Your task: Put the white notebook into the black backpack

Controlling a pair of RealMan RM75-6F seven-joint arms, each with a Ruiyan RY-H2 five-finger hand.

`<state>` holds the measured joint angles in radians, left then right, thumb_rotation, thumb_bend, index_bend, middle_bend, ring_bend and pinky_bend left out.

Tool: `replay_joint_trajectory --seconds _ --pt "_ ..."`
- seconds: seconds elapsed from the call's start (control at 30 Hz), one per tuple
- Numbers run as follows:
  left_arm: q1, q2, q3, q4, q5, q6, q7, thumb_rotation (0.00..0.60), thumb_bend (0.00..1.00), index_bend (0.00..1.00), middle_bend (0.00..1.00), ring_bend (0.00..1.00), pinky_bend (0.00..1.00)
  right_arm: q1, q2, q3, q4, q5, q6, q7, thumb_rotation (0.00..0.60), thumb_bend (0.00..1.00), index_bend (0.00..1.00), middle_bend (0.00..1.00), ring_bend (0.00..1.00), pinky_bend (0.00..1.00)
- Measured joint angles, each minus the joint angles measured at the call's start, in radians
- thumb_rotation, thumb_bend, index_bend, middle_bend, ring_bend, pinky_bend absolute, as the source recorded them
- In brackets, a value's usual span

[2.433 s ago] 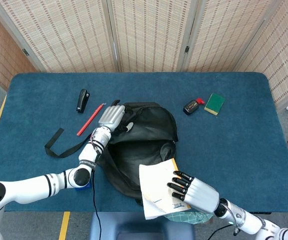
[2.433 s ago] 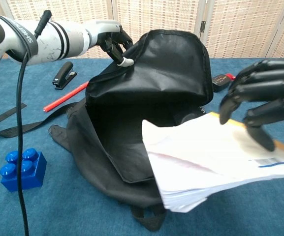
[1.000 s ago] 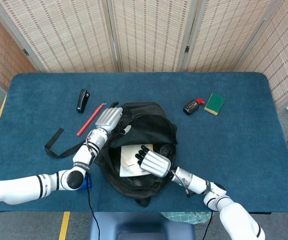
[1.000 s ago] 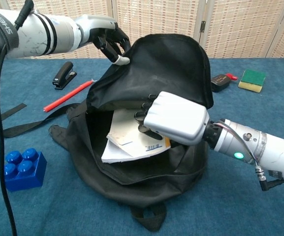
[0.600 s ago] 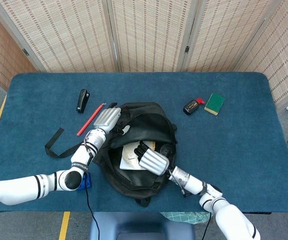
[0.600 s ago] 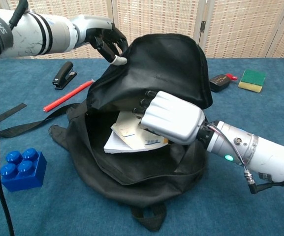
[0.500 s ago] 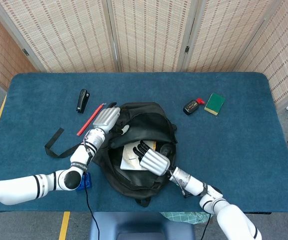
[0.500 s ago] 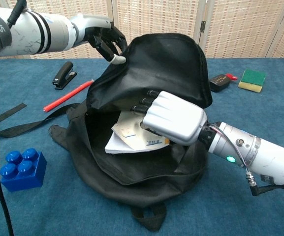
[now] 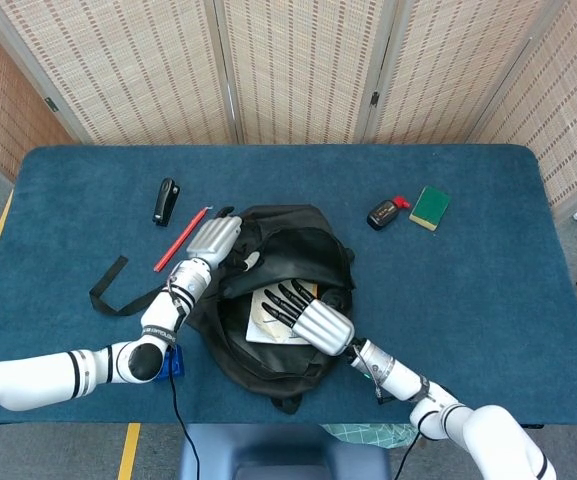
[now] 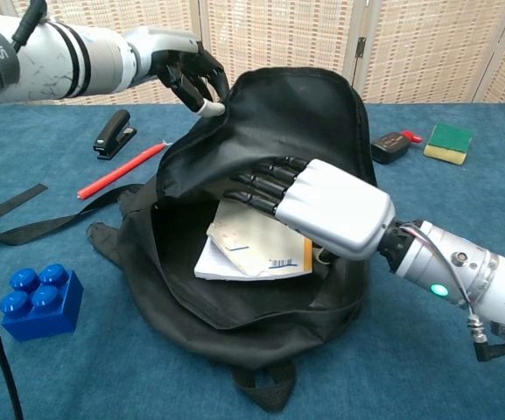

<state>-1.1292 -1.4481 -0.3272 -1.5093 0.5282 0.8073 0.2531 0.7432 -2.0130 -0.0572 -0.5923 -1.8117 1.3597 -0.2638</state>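
Chest view: white notebook (image 10: 256,245) inside black backpack (image 10: 300,114); right hand (image 10: 322,206) spread, empty; left hand (image 10: 191,74) pinching flap. Next: withdraw.

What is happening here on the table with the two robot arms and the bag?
The robot is packing a white notebook into a black backpack. Its left hand pinches the top edge of the backpack's flap and holds it up, so the mouth is open. The notebook lies inside the backpack. The right hand is at the opening, above the notebook, with its fingers stretched out and holding nothing.
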Motion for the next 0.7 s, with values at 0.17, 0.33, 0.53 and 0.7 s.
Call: replay_joint_trajectory --seconds 0.17,0.33,0.53,0.7 --pt "0.002 0.008 0.009 -0.016 0.004 0.003 0.004 0.6 0.47 0.48 0.3 0.26 0.05 -0.025 0.068 -0.012 -0.109 -0.002 0.027 -0.017 0.6 0.08 0.0 0.09 0.15 0.11" --pt "0.008 0.021 0.024 -0.054 0.03 0.009 0.012 0.6 0.47 0.45 0.29 0.25 0.05 -0.055 0.156 -0.032 -0.256 -0.003 0.041 -0.028 0.6 0.08 0.0 0.11 0.18 0.12" --pt "0.016 0.046 0.048 -0.114 0.062 0.008 0.024 0.6 0.47 0.35 0.23 0.2 0.02 -0.1 0.321 -0.074 -0.496 -0.008 0.04 -0.076 0.6 0.08 0.0 0.14 0.2 0.13" --pt "0.033 0.086 0.063 -0.169 0.096 0.006 0.019 0.6 0.47 0.29 0.21 0.18 0.01 -0.153 0.473 -0.125 -0.641 -0.035 0.066 -0.097 0.6 0.08 0.02 0.17 0.23 0.17"
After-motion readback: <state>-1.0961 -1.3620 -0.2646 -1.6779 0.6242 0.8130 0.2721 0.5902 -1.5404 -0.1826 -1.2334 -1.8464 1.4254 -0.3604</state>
